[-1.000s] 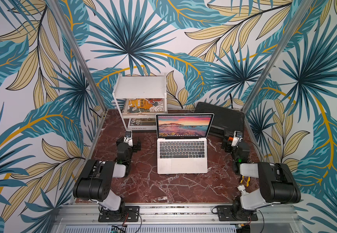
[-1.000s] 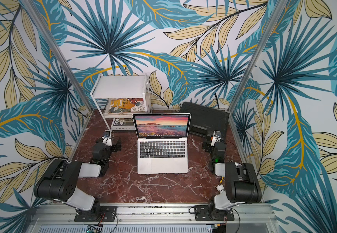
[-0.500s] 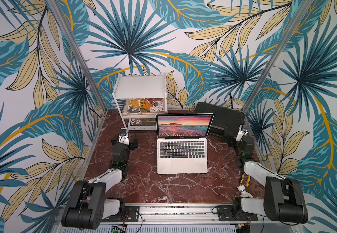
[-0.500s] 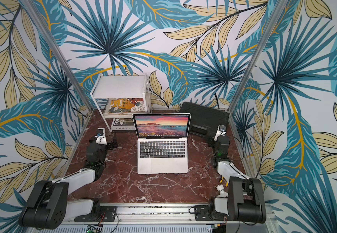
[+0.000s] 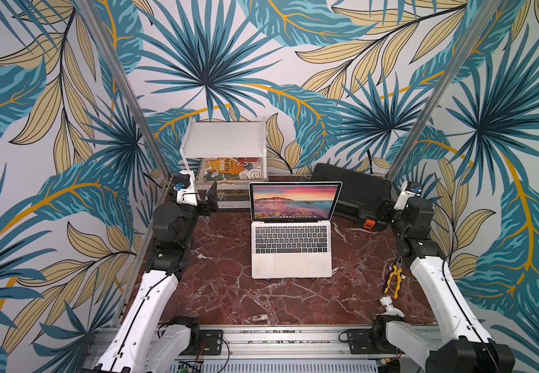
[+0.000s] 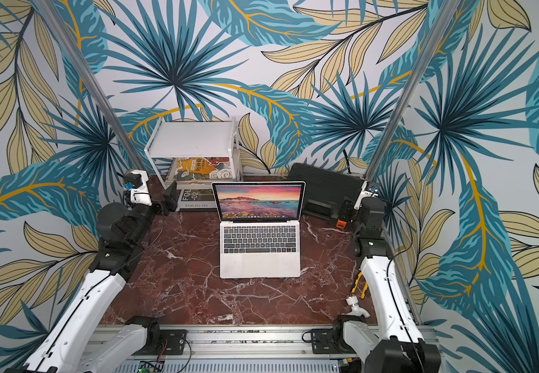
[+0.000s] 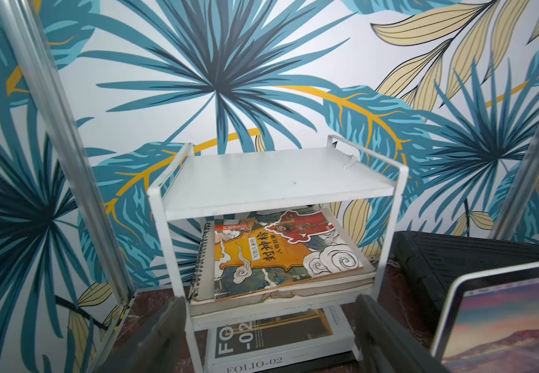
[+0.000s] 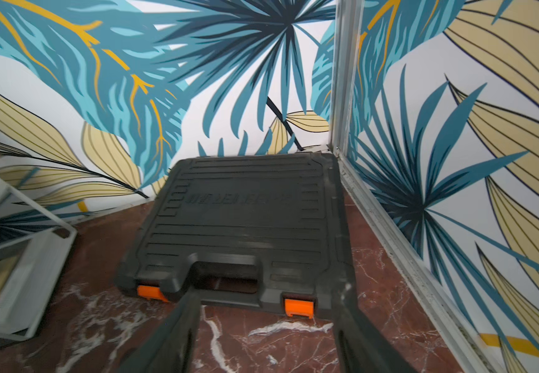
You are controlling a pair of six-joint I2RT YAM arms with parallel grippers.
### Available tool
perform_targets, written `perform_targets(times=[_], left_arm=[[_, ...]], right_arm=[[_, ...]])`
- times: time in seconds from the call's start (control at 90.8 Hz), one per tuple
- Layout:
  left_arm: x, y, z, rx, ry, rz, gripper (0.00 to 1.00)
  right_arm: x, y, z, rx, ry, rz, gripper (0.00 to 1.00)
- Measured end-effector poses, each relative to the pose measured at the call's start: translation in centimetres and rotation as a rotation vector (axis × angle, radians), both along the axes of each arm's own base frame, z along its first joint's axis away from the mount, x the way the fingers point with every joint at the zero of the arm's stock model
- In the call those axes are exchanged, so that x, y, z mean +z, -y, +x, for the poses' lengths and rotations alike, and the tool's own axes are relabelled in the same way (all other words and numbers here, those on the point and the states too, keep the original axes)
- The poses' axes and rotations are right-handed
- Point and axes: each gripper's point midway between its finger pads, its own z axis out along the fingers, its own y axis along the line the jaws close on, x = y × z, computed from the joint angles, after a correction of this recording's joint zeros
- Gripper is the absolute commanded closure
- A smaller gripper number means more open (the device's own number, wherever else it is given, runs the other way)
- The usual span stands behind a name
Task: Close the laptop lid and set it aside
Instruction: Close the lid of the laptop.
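The laptop stands open in the middle of the red marble table, keyboard facing the front edge. The laptop lid is upright and its screen shows a sunset coast. My left gripper hovers left of the lid, by the white rack, apart from the lid. In the left wrist view this gripper is open with nothing between its fingers, and the lid shows at the edge. My right gripper hangs right of the lid, over the black case's front. It is open and empty.
A white shelf rack with books stands at the back left, and a FOLIO-02 book lies under it. A black tool case with orange latches lies at the back right. Yellow pliers and a small white part lie near the right arm.
Both arms have stretched from their folded pose towards the back of the table, bringing the grippers level with the lid on either side. The laptop has not moved.
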Motion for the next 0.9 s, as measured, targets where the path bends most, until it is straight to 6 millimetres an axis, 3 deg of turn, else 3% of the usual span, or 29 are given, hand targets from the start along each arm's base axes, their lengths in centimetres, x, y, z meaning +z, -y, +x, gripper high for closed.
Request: perform_targets(times=[0.066,0.154,0.286,0.485,0.65,0.782,0.903], left_arm=[[1.3,2.1,-0.7,-0.055,-0.003,0.023,0.18],[3.2,5.0,-2.0,-0.13,0.008,0.059,0.21],[4.8,8.8,-4.3,-0.23,0.035,0.109,0.22],[3.8,14.5,-7.6,-0.373,0.045,0.217,0.19],[2.5,19.4,-10.8,-0.512,0.085,0.309,0.18],[-1.4,21.6,-11.2,-0.572,0.057,0.349,0.19],[-6.7,23.6,-10.3,-0.613,-0.044,0.377,0.25]], right_arm=[[1.4,-0.6,-0.5,0.033,-0.004,0.013,0.65],[3.4,-1.7,-1.1,0.075,-0.006,0.045,0.87],[7.2,-4.9,-2.1,0.187,0.012,0.049,1.0],[13.1,-11.6,-3.3,0.396,0.054,-0.007,1.0],[15.2,-16.2,-2.7,0.515,0.037,-0.051,1.0],[15.0,-20.0,-0.9,0.588,-0.01,-0.097,1.0],[13.5,-22.7,1.5,0.618,-0.069,-0.123,1.0]])
